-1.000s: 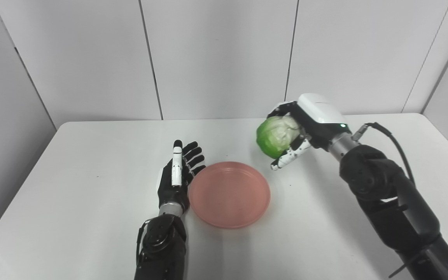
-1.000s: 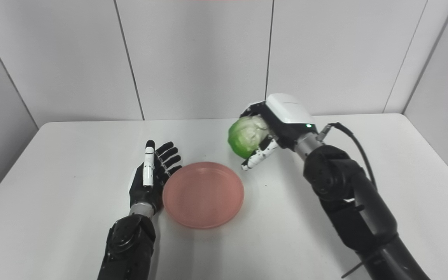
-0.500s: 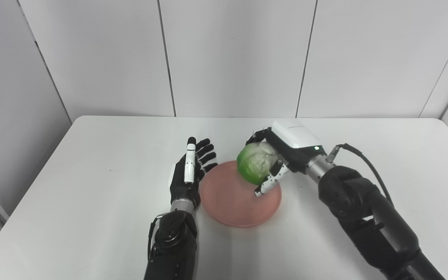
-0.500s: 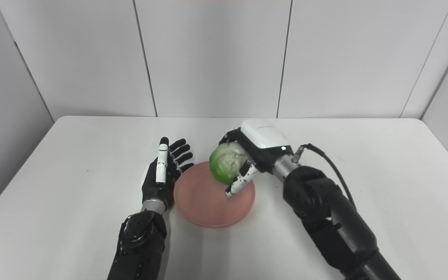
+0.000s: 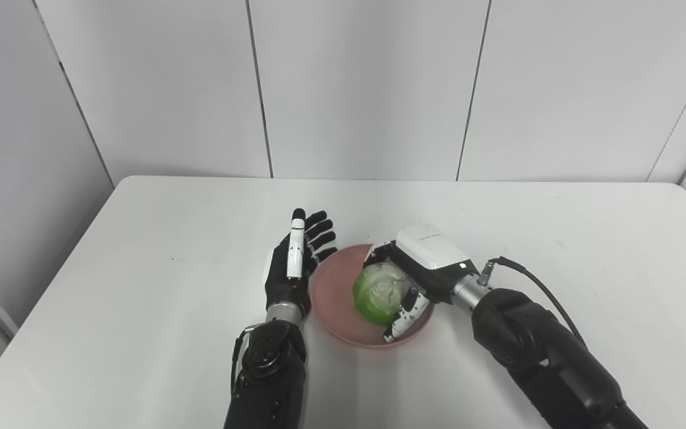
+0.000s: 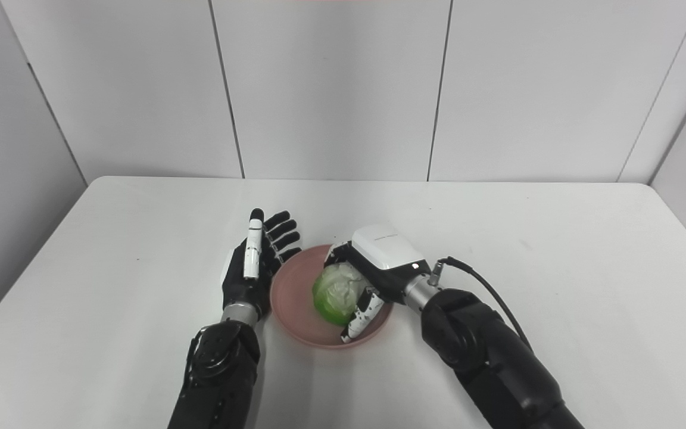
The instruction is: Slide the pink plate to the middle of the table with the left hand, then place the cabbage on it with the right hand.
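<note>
The pink plate (image 5: 334,298) lies near the middle of the white table (image 5: 140,250). The green cabbage (image 5: 376,292) sits low in the plate's bowl, still wrapped by my right hand (image 5: 420,268), whose fingers stay closed around it. My left hand (image 5: 295,262) rests open with fingers straight, its edge against the plate's left rim. The same scene shows in the right eye view: plate (image 6: 292,298), cabbage (image 6: 334,295), right hand (image 6: 379,256), left hand (image 6: 253,262). The cabbage hides the plate's centre.
The white table (image 6: 557,268) has a grey panelled wall (image 5: 367,89) behind its far edge. A black cable (image 5: 533,283) loops off my right wrist.
My right hand has carried the cabbage left and down, from above the plate's right rim into the plate. The left hand has kept its place. The camera has shifted.
</note>
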Tool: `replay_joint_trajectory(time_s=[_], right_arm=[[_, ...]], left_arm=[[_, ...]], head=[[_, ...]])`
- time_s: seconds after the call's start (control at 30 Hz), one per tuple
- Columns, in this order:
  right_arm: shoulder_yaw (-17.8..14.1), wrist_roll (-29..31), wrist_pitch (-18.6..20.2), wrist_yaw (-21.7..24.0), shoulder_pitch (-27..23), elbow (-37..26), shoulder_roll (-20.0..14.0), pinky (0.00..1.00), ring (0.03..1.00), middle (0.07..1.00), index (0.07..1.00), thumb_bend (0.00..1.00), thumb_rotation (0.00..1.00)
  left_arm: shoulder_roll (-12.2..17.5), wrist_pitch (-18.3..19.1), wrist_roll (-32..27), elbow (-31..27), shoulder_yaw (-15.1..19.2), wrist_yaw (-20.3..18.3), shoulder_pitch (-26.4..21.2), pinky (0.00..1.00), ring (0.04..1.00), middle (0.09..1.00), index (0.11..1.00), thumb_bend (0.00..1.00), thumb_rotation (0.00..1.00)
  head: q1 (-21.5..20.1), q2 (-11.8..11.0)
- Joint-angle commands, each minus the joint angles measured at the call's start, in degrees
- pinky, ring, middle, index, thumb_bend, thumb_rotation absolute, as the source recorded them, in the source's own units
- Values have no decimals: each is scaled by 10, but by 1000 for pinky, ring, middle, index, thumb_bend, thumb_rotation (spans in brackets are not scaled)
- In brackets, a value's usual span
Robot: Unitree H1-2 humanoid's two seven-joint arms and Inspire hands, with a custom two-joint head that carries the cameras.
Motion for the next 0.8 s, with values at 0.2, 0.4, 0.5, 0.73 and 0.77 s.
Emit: replay_joint_trajectory(time_s=[0.2,0.4,0.5,0.73,0.77], right_arm=[[4,-38,-19,-49,-9,10,3,305,404,530,594,717,162],[-5,-42,-30,-53,-6,0,0,404,513,619,688,894,385],[-8,-41,-33,-51,-7,-3,-3,466,584,678,701,911,448],[-18,-29,-30,-36,-11,-13,-6,594,699,751,726,929,527],[-21,-26,-31,-34,-11,-14,-6,615,712,756,730,933,538]], left_arm=[[-11,15,-3,30,1,9,6,641,726,723,666,569,909],[-11,11,-2,32,-2,6,7,612,720,726,670,546,909],[-10,10,0,34,-4,6,7,606,717,730,672,539,907],[-8,13,0,34,-5,6,6,620,722,732,684,541,902],[-8,12,0,35,-5,7,6,617,718,728,684,543,901]], head=[[-2,-1],[-2,-1],[-2,-1],[-2,-2],[-2,-2]])
